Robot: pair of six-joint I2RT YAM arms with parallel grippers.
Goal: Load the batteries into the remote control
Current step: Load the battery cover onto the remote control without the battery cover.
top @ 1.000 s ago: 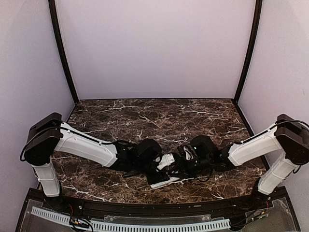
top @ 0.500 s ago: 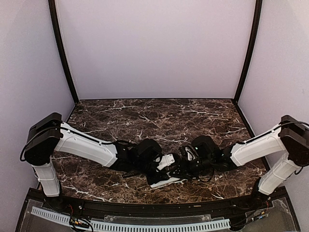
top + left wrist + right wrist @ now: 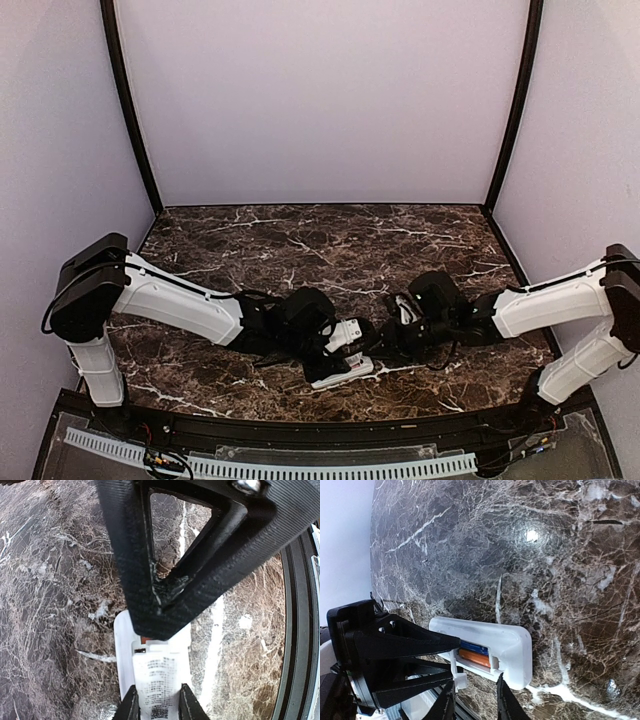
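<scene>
Marble top (image 3: 300,240); low left jaws tight on remote control (image 3: 515,645), right jaws ajar, empty.

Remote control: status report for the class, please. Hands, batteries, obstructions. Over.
Left hand clamped on remote control. Right hand open, empty, beside it. Orange battery seated inside. No obstruction seen.

The counter (image 3: 330,245) was a dark brown slab, marble-patterned with white veins running across it. A slim white remote (image 3: 341,369) lay on it close to the near edge, back side up, with an orange battery (image 3: 474,657) showing in its open compartment.
</scene>
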